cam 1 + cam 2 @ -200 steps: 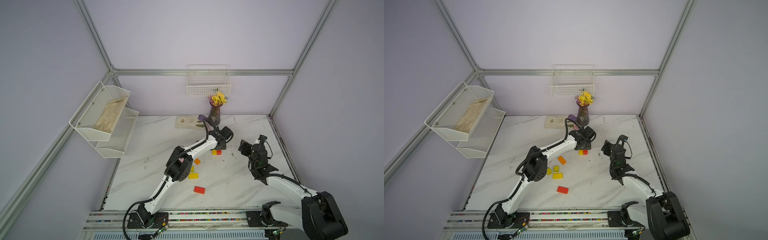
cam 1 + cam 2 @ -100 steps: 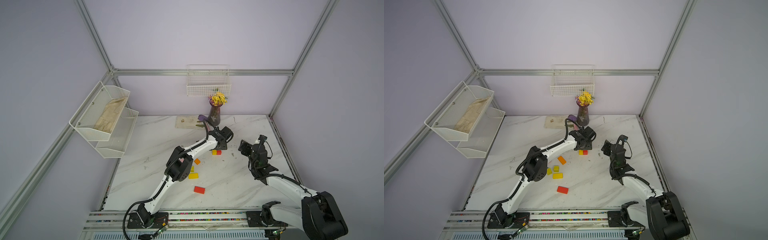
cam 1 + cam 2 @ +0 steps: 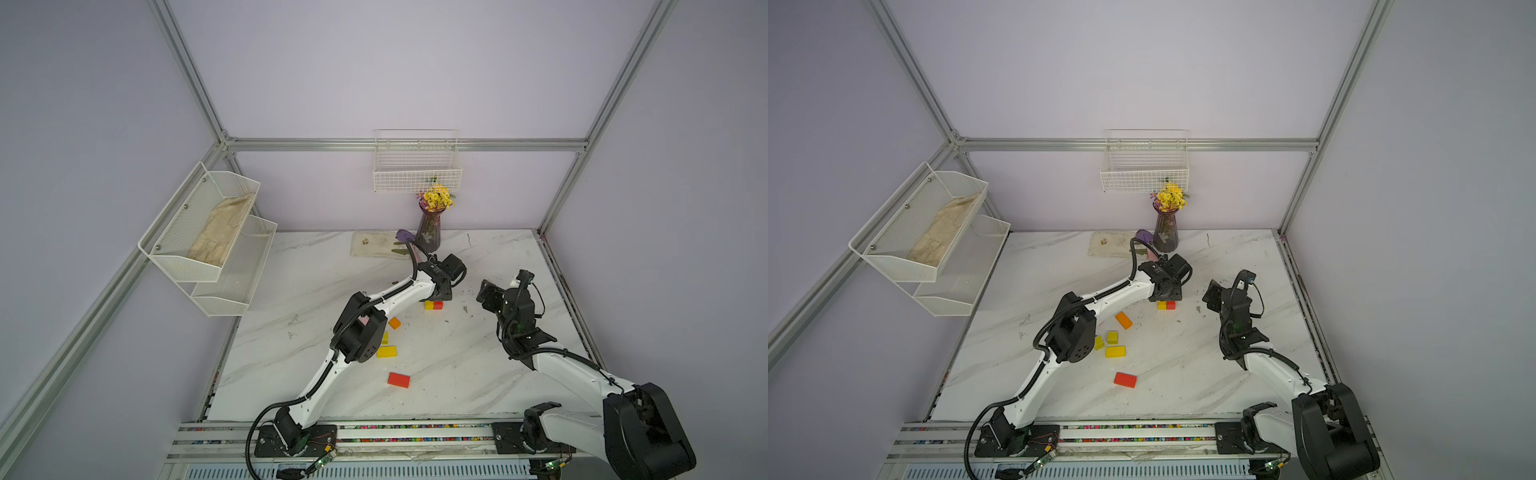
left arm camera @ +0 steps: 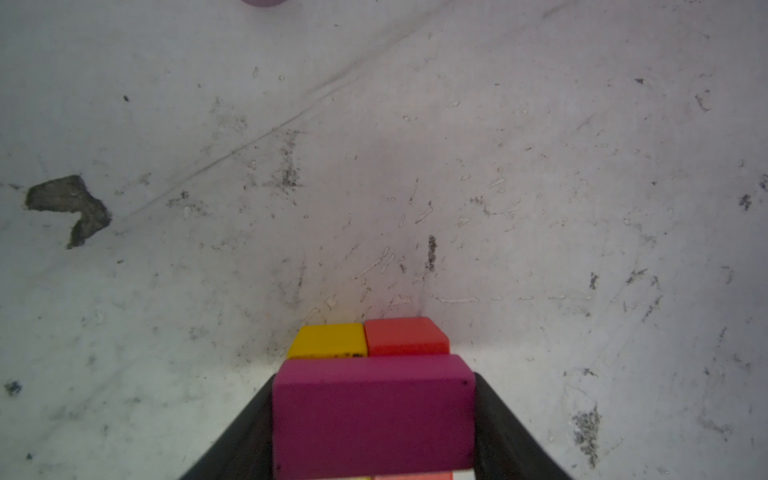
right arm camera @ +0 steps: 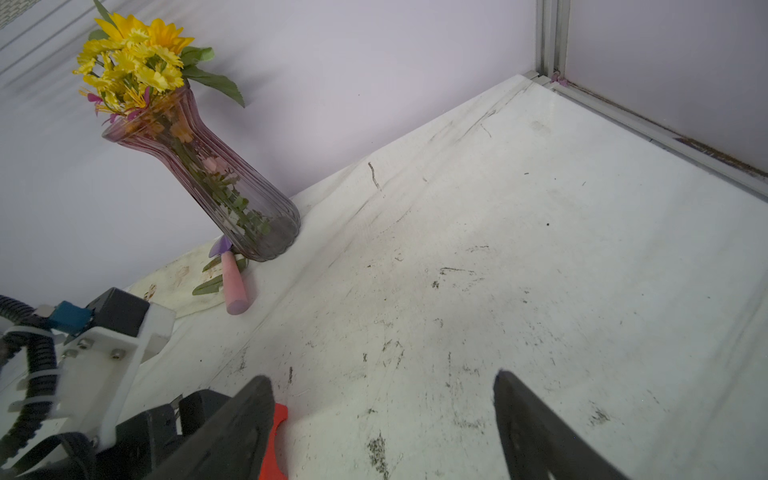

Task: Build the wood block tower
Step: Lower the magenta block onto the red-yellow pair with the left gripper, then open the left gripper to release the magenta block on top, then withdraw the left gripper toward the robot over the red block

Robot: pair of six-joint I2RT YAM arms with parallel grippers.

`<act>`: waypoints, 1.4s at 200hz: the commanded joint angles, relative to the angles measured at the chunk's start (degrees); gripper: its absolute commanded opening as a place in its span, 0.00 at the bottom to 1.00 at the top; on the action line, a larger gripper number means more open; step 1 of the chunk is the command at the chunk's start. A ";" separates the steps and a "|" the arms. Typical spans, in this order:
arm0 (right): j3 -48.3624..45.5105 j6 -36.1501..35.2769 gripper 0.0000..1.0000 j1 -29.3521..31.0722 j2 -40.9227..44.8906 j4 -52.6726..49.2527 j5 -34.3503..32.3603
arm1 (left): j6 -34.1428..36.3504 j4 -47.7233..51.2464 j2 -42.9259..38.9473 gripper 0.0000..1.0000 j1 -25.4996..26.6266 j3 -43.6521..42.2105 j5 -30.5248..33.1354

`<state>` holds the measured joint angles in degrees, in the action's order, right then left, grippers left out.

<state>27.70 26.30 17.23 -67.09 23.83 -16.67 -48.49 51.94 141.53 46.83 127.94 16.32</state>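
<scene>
Nearest on the white, grey-veined marble table (image 3: 457, 386) a red brick (image 3: 398, 380) lies flat and alone, matt-painted, with softened edges. Farther in, a yellow brick (image 3: 1115, 351) lies just beside two yellow cubes (image 3: 1111, 336). The cubes show whole in a top view, but the left arm's black elbow (image 3: 359, 332) covers most of them in a top view. An orange brick (image 3: 394, 322) lies slantwise just beyond, apart from them.

At mid-table a yellow and red pair (image 3: 433, 305) lie side by side, touching. The left gripper (image 3: 441, 291) stands right over them and hides its load in both top views. Only the left wrist view shows it: a magenta brick (image 4: 374, 415) held crosswise over the pair, with the black fingers (image 4: 494, 415) pressed against its two short ends. Yellow and red show beyond the brick and again under its near edge. I cannot tell whether it rests on them.

To the right, well apart from the loose blocks, hangs the right gripper (image 3: 485, 291). In the right wrist view its jaws stand spread wide with only scuffed table between them, and a red block (image 5: 275, 440) peeps from behind one finger.

Against the far wall stand a ribbed purple glass vase (image 5: 232, 195) of yellow flowers, a pink-handled trowel (image 5: 233, 286) at its foot, and a stained cloth (image 3: 370, 245). A white wire basket (image 3: 417, 166) hangs above.
</scene>
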 commanded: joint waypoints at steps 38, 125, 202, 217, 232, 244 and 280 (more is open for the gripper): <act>-0.19 -0.20 0.85 -0.22 -0.07 1.89 -0.03 | -0.64 -0.52 -0.21 0.64 -0.29 3.81 0.56; -0.28 -0.20 0.85 -0.28 -0.06 1.99 -0.03 | -0.14 -0.48 -3.10 0.98 -0.38 1.88 -0.04; -0.37 -0.28 0.85 -0.23 0.09 2.09 -0.21 | 2.35 -0.59 -24.58 1.00 1.85 -17.53 4.75; -0.42 -0.29 0.85 -0.31 0.21 2.10 -0.28 | 2.77 -0.37 -30.92 1.00 1.80 -24.50 3.66; -0.62 -0.29 0.85 -0.31 0.42 2.18 -0.36 | 2.19 0.00 -38.25 1.00 1.82 -32.39 3.80; -0.76 -0.38 0.85 -0.31 0.64 2.39 -0.47 | -0.26 0.62 -44.48 1.00 1.81 -38.93 5.23; -1.36 -0.31 0.84 -0.26 0.87 3.41 -0.52 | -6.08 4.13 -62.88 1.00 0.67 -53.75 6.48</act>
<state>27.38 26.30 17.23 -67.09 24.86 -16.69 -50.33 52.71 88.12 48.66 81.97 21.10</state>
